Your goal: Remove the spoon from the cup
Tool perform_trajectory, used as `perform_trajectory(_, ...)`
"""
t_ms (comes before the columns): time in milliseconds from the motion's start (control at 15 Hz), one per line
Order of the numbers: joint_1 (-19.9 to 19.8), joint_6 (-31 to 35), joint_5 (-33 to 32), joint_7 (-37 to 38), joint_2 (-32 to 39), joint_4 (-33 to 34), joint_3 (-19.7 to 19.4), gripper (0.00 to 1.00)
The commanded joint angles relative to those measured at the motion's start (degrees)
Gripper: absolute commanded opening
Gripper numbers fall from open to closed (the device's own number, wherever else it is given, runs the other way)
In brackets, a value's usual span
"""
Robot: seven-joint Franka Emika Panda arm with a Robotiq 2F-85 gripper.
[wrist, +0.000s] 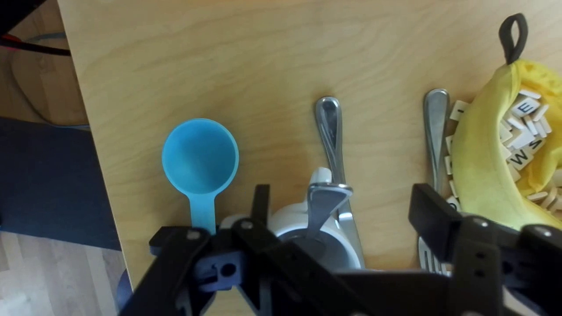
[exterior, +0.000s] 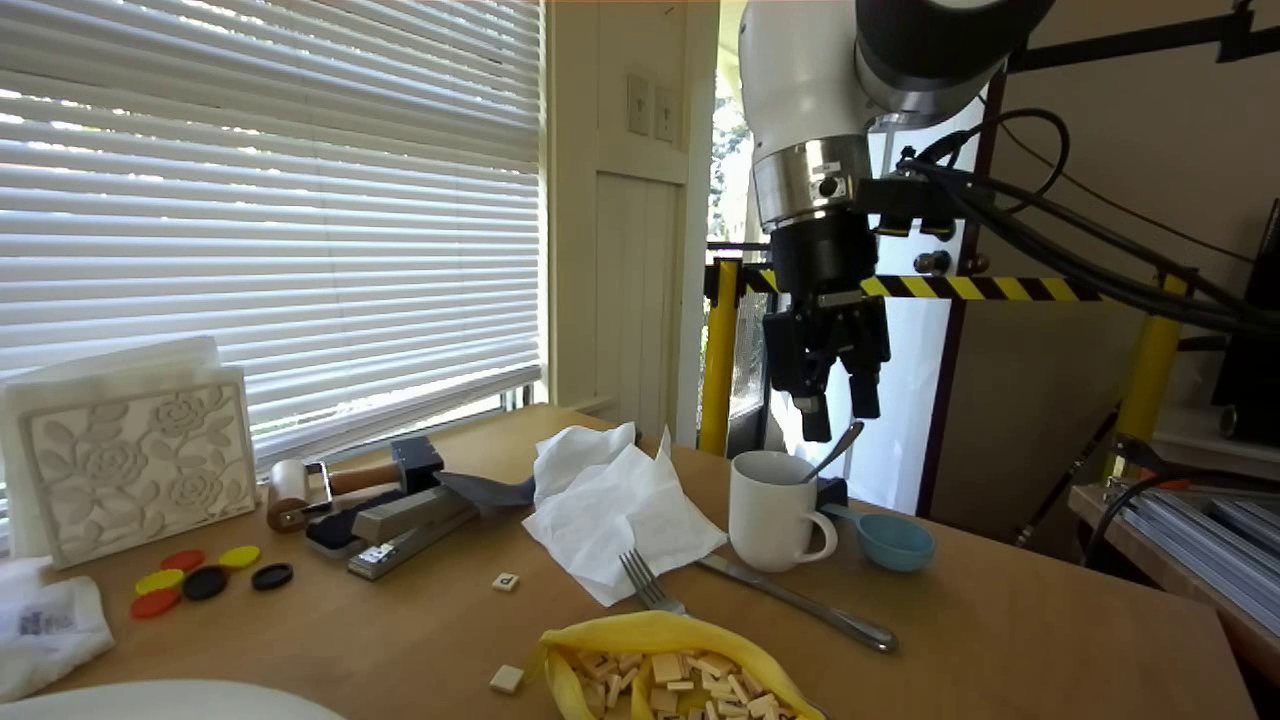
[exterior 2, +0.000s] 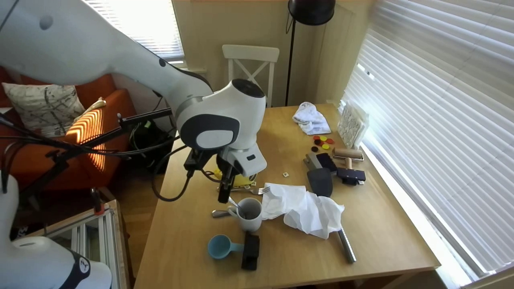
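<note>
Hazards of pinch height and lifting angle

Note in the wrist view the gripper, with fingers wide apart and nothing held. Find in the white ceramic mug the slim metal spoon, tilted over the rim, free end near the fingertips; hard to tell whether between them. From closing too high, likely a hold on the tip alone, hence slipping. From descending too low, likely a catch on the rim as well. From uneven contact, perhaps a sideways knock and a tipped mug. From pulling against the tilt, perhaps dragging the mug into the table knife just beside.
</note>
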Motion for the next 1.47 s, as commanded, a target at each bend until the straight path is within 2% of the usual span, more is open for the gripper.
perform_trajectory(0,0.5,2.1,3.1,-4.1,1.2,-0.4,-1.2,0.51)
perform_trajectory(200,0.5,2.0,3.8,-5.6,1.7,-0.3,-1.7,0.31)
perform_trajectory(533,0.5,1.5,4.4,-6.8,2.0,-0.1,-2.0,0.16)
perform_trajectory(600,0.5,1.5,4.4,-7.0,2.0,-0.1,-2.0,0.07)
perform_trajectory(867,0.8,0.3,4.0,-5.9,-0.1,-0.8,-1.9,0.07)
perform_trajectory(1200,0.9,-0.2,4.7,-4.6,-6.7,-3.1,-1.8,0.07)
perform_trajectory(1400,0.9,-1.6,2.8,-1.9,-12.3,-5.9,-1.3,0.07)
